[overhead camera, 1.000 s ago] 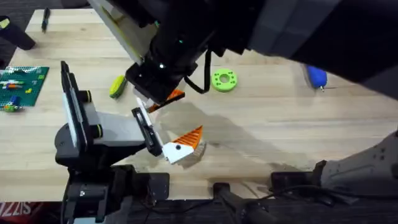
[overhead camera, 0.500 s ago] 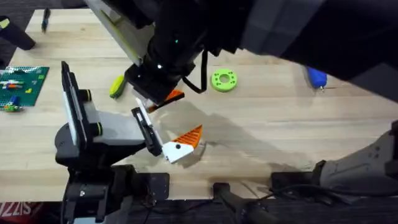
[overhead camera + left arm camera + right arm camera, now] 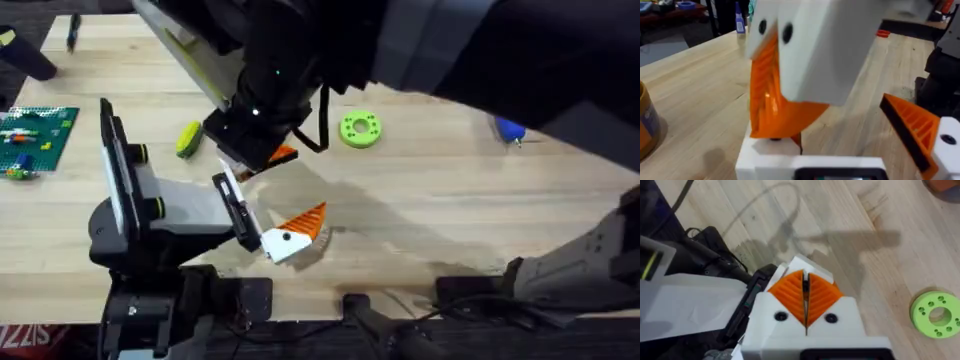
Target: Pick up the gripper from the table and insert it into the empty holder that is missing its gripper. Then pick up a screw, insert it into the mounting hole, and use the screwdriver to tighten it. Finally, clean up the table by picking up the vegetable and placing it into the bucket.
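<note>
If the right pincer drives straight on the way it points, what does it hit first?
Most likely the white holder, which shows just past the tips of the right pincer. The wooden table lies beyond it. The gap between tips and holder is unclear.

A large, dark, blurred robot arm crosses the upper part of the overhead view, hiding much of the pale wooden counter (image 3: 430, 210) behind it. The bright blue pen-shaped screwdriver (image 3: 508, 127) shows just its tip end; the arm covers the rest. A small orange ribbed plastic piece (image 3: 278, 156) peeks from under that arm's black wrist, mostly hidden. In the left wrist view, a round brown bucket (image 3: 646, 125) is cut off by the picture's edge. In the right wrist view, a flat green ring with holes (image 3: 936, 315) is cut by the edge.
</note>
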